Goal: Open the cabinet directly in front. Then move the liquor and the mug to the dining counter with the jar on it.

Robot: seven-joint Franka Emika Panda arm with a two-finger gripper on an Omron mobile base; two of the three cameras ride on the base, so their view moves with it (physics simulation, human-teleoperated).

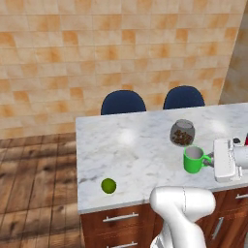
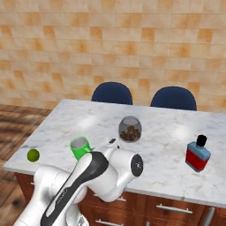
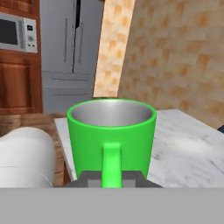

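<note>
The bright green mug (image 1: 193, 160) is at the counter's front right, just in front of the jar (image 1: 182, 132), a clear glass jar with brown contents. My gripper (image 1: 211, 162) is shut on the mug's loop handle, reaching in from the right. In the hand view the mug (image 3: 111, 131) is upright with its handle between my gripper's (image 3: 111, 178) jaws. I cannot tell whether the mug touches the marble. The liquor (image 2: 197, 156), a red and blue bottle with a black cap, stands on the dining counter (image 2: 154, 167) to the right of the jar (image 2: 130, 129). The cabinet is at the left of the hand view.
A small green round fruit (image 1: 108, 185) lies near the counter's front left corner. Two dark blue chairs (image 1: 123, 103) stand behind the counter against the tiled wall. Wooden drawers with silver handles (image 1: 120, 218) run under the counter's front. Wooden floor lies to the left.
</note>
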